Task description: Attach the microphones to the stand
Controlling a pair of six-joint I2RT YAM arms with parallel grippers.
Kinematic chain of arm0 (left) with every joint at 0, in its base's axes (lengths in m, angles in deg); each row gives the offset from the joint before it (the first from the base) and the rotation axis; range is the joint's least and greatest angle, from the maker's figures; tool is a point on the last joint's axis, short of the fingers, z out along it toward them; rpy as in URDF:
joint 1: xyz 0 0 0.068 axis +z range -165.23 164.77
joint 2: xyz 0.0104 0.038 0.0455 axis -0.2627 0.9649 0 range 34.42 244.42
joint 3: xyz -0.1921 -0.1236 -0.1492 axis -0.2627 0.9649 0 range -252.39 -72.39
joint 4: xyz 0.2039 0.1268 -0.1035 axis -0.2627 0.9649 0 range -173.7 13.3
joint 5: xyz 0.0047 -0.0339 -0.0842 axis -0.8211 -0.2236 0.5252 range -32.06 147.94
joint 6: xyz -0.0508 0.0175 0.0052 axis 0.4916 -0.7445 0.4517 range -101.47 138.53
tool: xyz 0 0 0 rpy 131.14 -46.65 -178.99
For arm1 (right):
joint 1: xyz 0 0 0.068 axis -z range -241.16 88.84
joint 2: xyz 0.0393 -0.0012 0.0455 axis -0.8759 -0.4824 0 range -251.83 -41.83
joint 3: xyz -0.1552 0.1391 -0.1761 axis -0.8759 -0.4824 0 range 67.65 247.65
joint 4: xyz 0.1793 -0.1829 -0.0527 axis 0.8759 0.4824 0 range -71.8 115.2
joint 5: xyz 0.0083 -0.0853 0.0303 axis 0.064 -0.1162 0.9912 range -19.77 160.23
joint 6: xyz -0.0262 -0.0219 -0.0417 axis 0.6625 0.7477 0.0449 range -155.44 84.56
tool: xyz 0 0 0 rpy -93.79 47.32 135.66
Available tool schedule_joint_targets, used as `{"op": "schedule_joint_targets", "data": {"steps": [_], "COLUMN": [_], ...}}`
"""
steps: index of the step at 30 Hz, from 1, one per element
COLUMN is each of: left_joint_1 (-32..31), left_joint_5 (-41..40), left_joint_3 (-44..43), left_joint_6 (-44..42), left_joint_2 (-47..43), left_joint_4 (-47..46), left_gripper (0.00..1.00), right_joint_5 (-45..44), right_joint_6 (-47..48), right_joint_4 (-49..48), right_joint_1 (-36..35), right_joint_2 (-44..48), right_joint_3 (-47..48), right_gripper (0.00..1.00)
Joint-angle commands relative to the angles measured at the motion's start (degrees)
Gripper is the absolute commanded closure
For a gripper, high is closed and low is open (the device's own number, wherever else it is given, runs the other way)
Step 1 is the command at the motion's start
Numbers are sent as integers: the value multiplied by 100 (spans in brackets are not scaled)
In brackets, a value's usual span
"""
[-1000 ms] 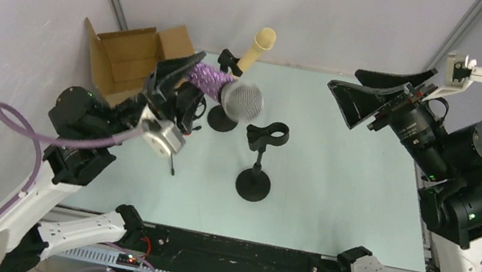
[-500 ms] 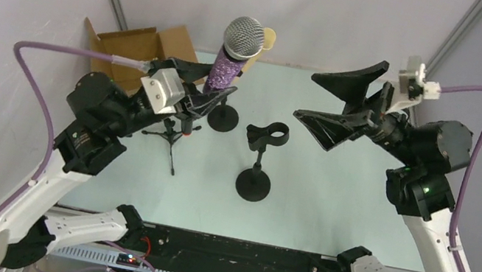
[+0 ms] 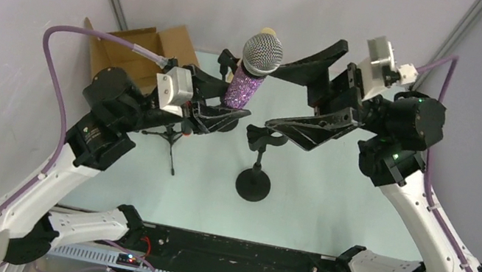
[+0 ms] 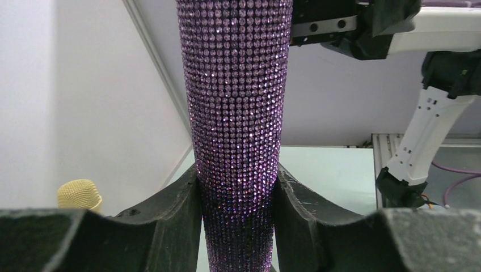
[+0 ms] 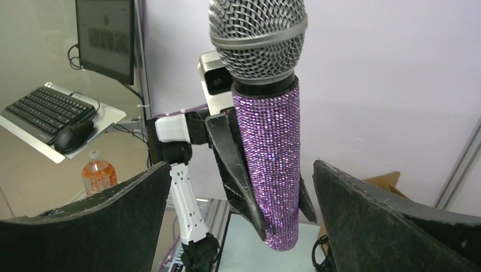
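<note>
- Sitting well left of the purple glitter microphone [image 3: 246, 84], a cardboard box [image 3: 130, 49] is partly covered by the left arm.
- Right gripper [image 3: 303, 91], just right of that microphone, has its fingers spread wide and touches nothing.
- Left gripper [image 3: 229, 102] clamps the microphone's lower body and holds it upright above the table; its bottom end is cut off in the left wrist view.
- Clip stand [image 3: 264, 136], below-right of the microphone, has its clip partly hidden by a right finger.
- Tripod stand [image 3: 170, 140], to the left, has its top hidden.
- Cream microphone [image 3: 265, 32] shows only a sliver behind the mesh head.
</note>
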Motion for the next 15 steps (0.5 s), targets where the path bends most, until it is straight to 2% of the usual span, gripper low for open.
{"op": "schedule_joint_targets", "data": {"steps": [1,8,12,15], "left_joint_1": [-22,-41,-100,-148], "left_joint_5": [354,600,667,668], "left_joint_3": [37,165,286,325], "left_joint_6": [239,374,438,455], "left_joint_2": [-163,-144,-122,-117], "left_joint_4": [-426,-478,-599,-660], "left_gripper": [100,100,100,100], "right_joint_5": [30,27,157,198], "right_joint_6": [470,633,423,275], "right_joint_4": [208,479,218,28], "right_joint_1": [-220,-437,-500,-510], "right_joint_2": [-102,-392,-534,-595], "right_joint_3": [330,586,596,580], "right_gripper": [1,5,12,14]}}
